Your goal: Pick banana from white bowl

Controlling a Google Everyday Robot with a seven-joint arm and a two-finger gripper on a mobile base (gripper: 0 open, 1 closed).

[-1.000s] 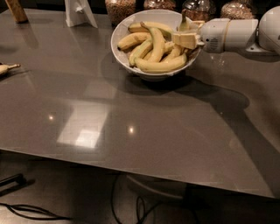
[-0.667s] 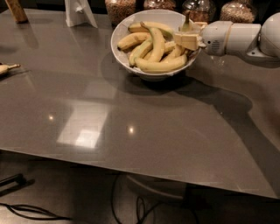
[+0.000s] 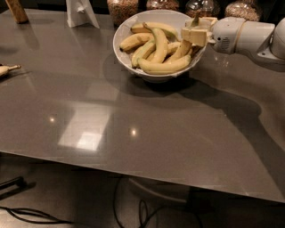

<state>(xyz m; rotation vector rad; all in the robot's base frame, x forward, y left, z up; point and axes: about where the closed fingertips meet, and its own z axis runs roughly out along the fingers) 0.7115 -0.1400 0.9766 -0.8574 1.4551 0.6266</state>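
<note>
Since 1 second ago the claw (image 3: 197,29) has shifted slightly up and to the right at the right rim of the white bowl (image 3: 121,32). It is clenched on the banana (image 3: 181,50) near its stem. The banana sits in the bowl's right side, tilted. Its long axis runs from low left to upper right, with the dark stem pointing up toward the jars (image 3: 122,9). The glossy grey worktop (image 3: 133,133) reflects lights, and cables (image 3: 26,214) lie on the floor beneath.

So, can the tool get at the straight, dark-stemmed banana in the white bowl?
Likely yes: the tool sits at the stem end of the banana, over the right rim of the white bowl; nothing covers that banana.
</note>
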